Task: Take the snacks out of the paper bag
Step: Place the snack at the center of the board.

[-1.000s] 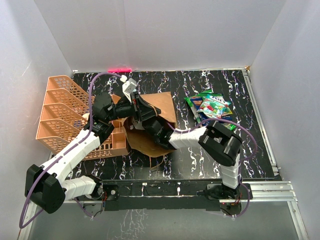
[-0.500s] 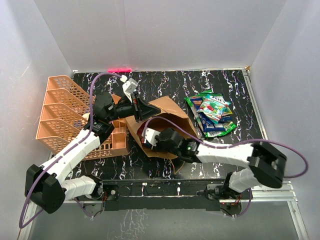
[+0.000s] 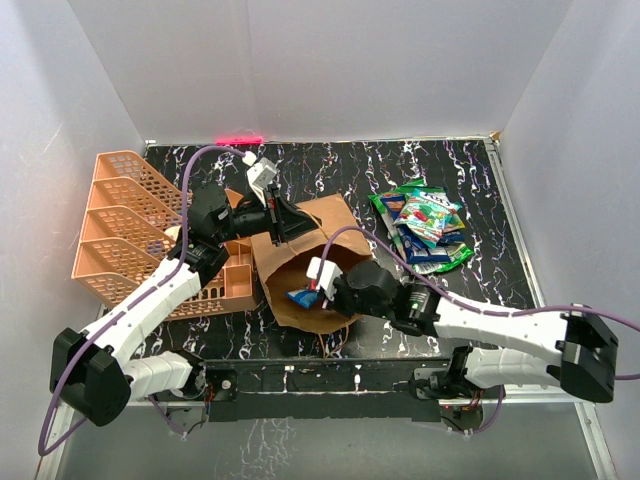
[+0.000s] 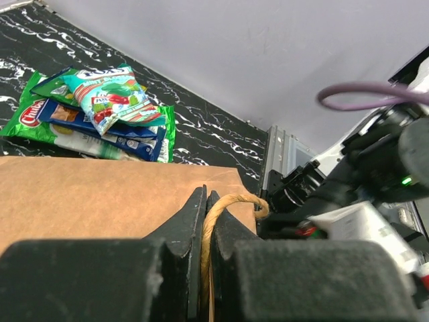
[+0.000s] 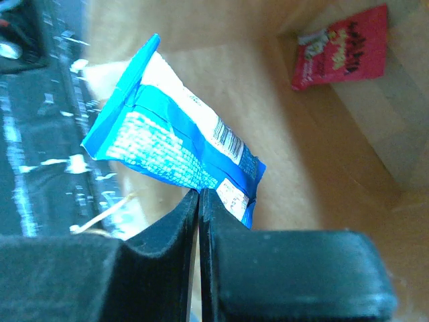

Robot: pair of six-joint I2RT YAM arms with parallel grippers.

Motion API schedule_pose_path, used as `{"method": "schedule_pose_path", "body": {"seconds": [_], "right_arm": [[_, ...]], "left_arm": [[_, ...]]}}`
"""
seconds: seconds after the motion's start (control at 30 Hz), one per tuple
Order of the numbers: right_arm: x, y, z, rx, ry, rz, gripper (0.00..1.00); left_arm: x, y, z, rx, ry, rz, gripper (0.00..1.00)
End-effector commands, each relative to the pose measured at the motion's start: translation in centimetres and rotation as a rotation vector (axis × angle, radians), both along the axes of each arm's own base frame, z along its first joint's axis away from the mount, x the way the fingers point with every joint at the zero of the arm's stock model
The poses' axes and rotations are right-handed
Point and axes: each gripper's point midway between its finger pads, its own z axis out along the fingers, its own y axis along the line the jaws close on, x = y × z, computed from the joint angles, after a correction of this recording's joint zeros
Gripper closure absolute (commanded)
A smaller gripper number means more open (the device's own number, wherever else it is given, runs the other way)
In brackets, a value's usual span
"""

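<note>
**Top, left-wrist and right-wrist views.** The left arm is shown reaching from its base at the near left corner diagonally up to the far rim of the paper bag [image 3: 325, 215]. There the left gripper [image 3: 285, 218] is pinched shut on the bag's handle [image 4: 231, 199], whose twisted loop is seen running up between the jaws.

The right arm is laid low, with its elbow folded out at the near right corner and its forearm stretched leftward to the bag's mouth. The right gripper [image 3: 312, 292] is clamped on one corner of a blue packet [image 3: 300, 298], which is held at the bag's opening. A pink-red packet [image 5: 342, 47] is seen lying deeper inside the bag.

A pile of packets [image 3: 425, 225] is shown on the table [image 3: 400, 170] to the right of the bag, apart from it. An orange lattice tray [image 3: 120, 220] is shown at the left, beside the left arm.
</note>
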Motion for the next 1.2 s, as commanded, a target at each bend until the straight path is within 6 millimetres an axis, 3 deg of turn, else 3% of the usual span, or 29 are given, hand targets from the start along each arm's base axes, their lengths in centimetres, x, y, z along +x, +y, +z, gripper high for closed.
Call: {"method": "schedule_pose_path", "body": {"seconds": [0.0, 0.1, 0.2, 0.4, 0.5, 0.63, 0.77, 0.9, 1.0, 1.17], "right_arm": [[-3.6, 0.8, 6.4, 0.191, 0.106, 0.106, 0.93], [-5.2, 0.1, 8.0, 0.197, 0.215, 0.107, 0.93], [-6.6, -0.4, 11.0, 0.249, 0.313, 0.092, 0.93], [-8.5, -1.8, 19.6, 0.508, 0.359, 0.115, 0.93], [-7.5, -3.4, 23.9, 0.65, 0.295, 0.048, 0.93], [-4.4, -5.8, 27.2, 0.744, 0.182, -0.135, 0.93], [0.0, -8.3, 27.4, 0.735, 0.081, -0.409, 0.93], [4.8, -13.0, 26.3, 0.692, -0.038, -0.816, 0.93], [6.9, -15.5, 24.7, 0.558, -0.151, -1.031, 0.93], [9.1, -17.1, 21.3, 0.378, -0.251, -1.218, 0.93]], "left_arm": [[0.7, 0.1, 1.6, 0.002, -0.065, 0.031, 1.0], [1.0, 0.2, 1.4, 0.011, -0.062, 0.043, 1.0], [1.5, 0.5, 1.2, 0.018, -0.057, 0.062, 1.0], [2.2, 0.8, 0.8, 0.029, -0.047, 0.087, 1.0], [2.4, 0.8, 0.6, 0.033, -0.04, 0.092, 1.0], [2.4, 0.7, 0.4, 0.036, -0.036, 0.09, 1.0], [2.5, 0.7, 0.3, 0.039, -0.035, 0.092, 1.0], [2.4, 0.7, 0.4, 0.038, -0.036, 0.088, 1.0], [2.3, 0.7, 0.5, 0.035, -0.037, 0.084, 1.0], [2.2, 0.7, 0.7, 0.028, -0.038, 0.081, 1.0]]}}
